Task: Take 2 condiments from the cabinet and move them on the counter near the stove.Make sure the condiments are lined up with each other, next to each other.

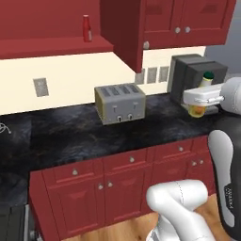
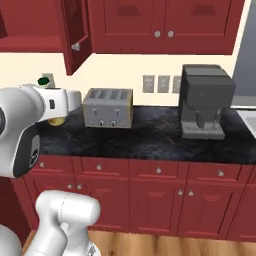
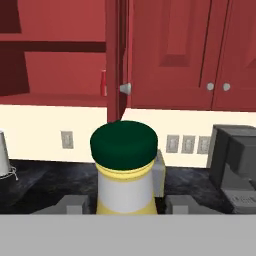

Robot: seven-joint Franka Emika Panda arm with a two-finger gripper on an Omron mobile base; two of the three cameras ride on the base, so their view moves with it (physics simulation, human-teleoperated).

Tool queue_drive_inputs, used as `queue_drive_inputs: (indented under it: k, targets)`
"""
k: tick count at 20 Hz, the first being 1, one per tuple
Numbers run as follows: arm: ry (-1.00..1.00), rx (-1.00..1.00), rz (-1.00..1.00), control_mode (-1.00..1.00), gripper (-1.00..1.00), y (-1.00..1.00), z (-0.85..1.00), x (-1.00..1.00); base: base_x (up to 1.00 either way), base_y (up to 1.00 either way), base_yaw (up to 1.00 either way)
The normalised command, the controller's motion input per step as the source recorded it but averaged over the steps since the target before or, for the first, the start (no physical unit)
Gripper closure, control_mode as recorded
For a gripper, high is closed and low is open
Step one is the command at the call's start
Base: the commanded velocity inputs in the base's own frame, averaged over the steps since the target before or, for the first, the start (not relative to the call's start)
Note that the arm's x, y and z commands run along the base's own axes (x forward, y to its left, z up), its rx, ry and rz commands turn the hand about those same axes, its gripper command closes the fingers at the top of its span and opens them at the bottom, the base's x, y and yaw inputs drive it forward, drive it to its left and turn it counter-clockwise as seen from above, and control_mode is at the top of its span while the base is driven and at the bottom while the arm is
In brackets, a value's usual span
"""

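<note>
My gripper (image 3: 125,206) is shut on the yellow condiment bottle (image 3: 125,172) with the dark green cap, one finger (image 3: 75,205) on each side of its body. It hangs upright above the black counter (image 1: 70,136), in front of the coffee machine, as seen in the left base view where the gripper (image 1: 200,100) clasps the bottle (image 1: 205,80). The slim red condiment bottle (image 1: 86,28) stands on the shelf of the open cabinet (image 1: 52,46), also the red bottle (image 3: 103,83) beside the open door (image 3: 117,55). I cannot make out the stove.
A steel-and-yellow toaster (image 1: 120,103) stands mid-counter against the wall. A dark coffee machine (image 2: 202,100) sits further right. The open cabinet door (image 1: 124,33) juts out over the counter. Red drawers and doors (image 1: 127,183) run below the worktop.
</note>
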Motion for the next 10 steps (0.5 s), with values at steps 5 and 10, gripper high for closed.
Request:
queue_drive_inputs:
  k: [5,10]
  targets:
    - [0.0,0.0,0.0,1.0,1.0,0.0,0.0,0.0,-0.54,0.0,0.59]
    - [0.0,0.0,0.0,1.0,1.0,0.0,0.0,0.0,-0.33,0.0,0.66]
